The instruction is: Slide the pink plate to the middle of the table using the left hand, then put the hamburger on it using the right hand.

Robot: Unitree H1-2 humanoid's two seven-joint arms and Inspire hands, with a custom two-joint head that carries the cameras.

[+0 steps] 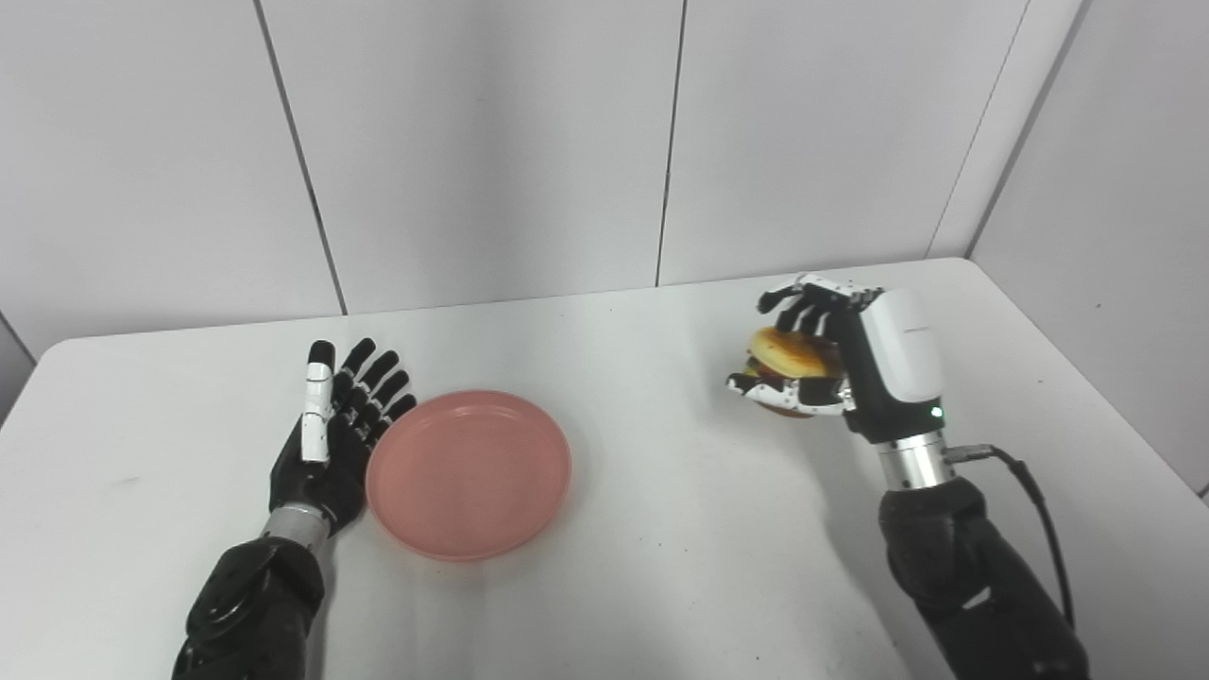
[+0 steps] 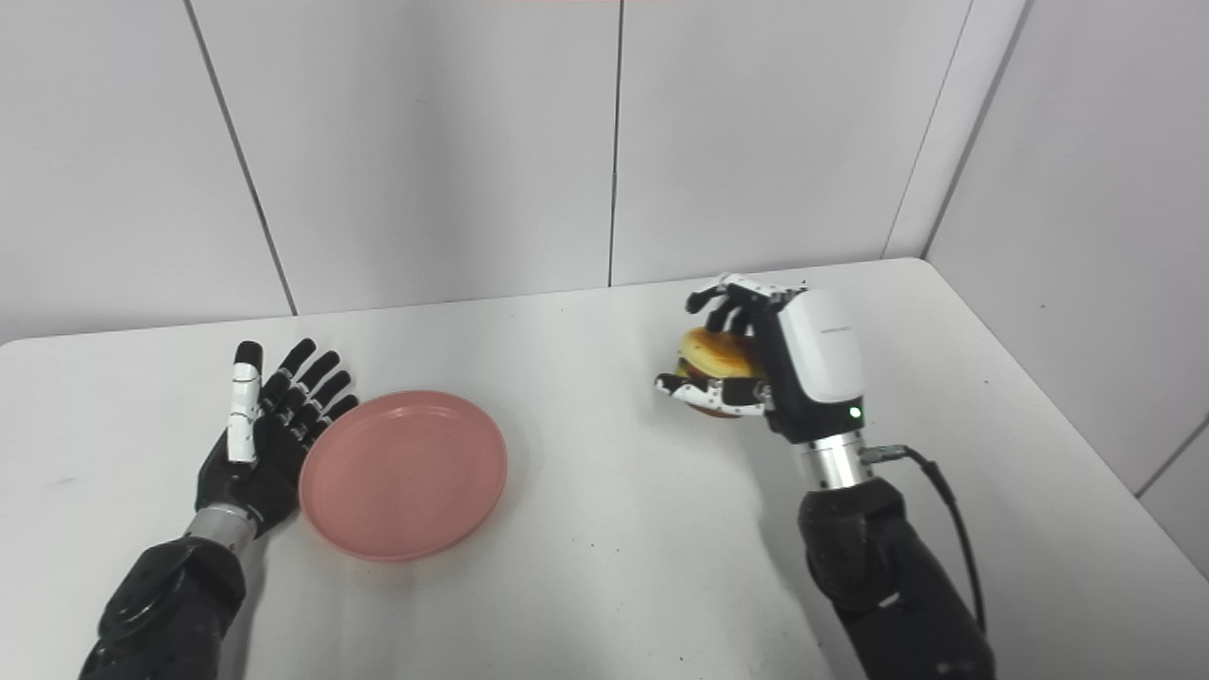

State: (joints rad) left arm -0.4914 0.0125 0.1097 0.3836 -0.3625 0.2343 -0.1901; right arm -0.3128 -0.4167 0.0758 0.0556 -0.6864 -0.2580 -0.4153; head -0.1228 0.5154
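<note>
left hand [image 1: 326, 444] flat, fingers spread, holding nothing, against pink plate [image 1: 469, 474] at 9 o'clock | right hand [image 2: 789, 364] fingers wrapped round hamburger [image 2: 718, 357], partly hidden | white worktop [image 1: 661, 529]

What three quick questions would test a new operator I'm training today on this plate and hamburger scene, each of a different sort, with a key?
1. True or false: the pink plate has nothing on it.
2. Multiple choice: the hamburger is (a) lying on the table, (b) held in the fingers of the right hand, (c) on the plate.
3. Fill in: the left hand lies open at the plate's ____ edge, as the cameras see it.

Key: 1 true; 2 b; 3 left.
</note>
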